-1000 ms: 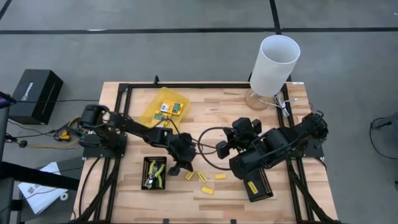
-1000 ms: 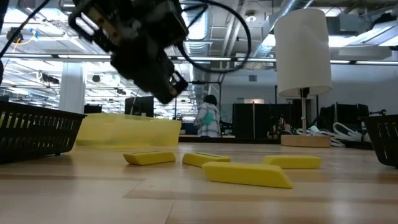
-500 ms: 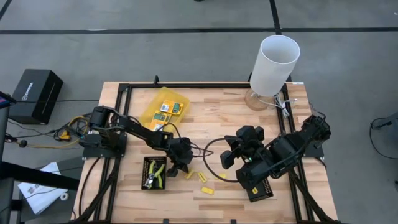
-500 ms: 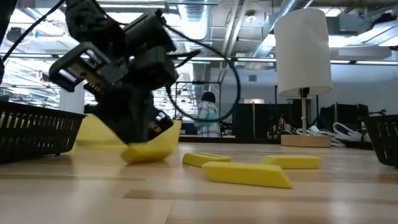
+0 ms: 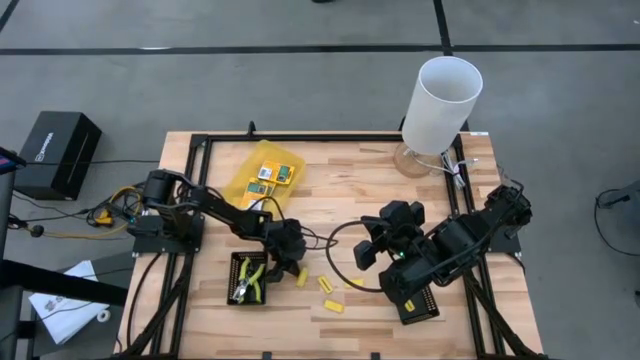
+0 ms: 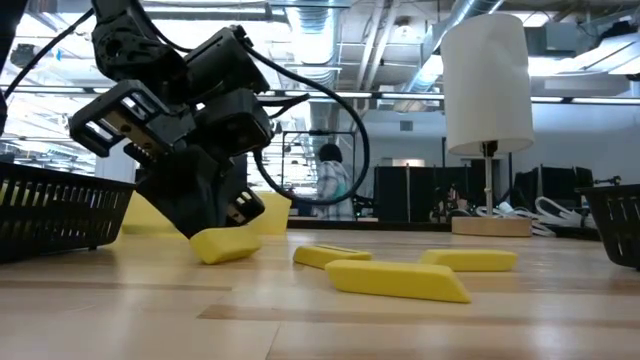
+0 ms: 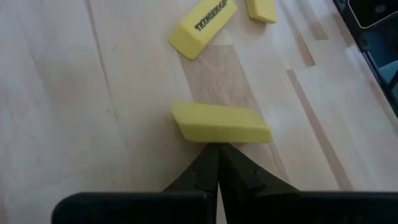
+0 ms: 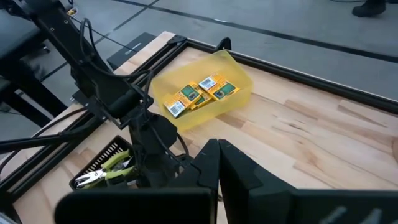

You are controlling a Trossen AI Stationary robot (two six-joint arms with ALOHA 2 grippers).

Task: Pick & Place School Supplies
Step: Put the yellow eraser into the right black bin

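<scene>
Low view, left hand point(image 6: 215, 232) now down, closed, tips touching yellow piece point(image 6: 225, 245).

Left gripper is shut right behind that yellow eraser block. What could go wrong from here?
1. The left gripper is shut, its tips touching the wedge-shaped yellow eraser block rather than around it; it will likely shove the block, not pick it.
2. A push could slide it into the printed yellow eraser ahead.
3. The black mesh tray sits close beside the gripper; a swing could clip it.
</scene>
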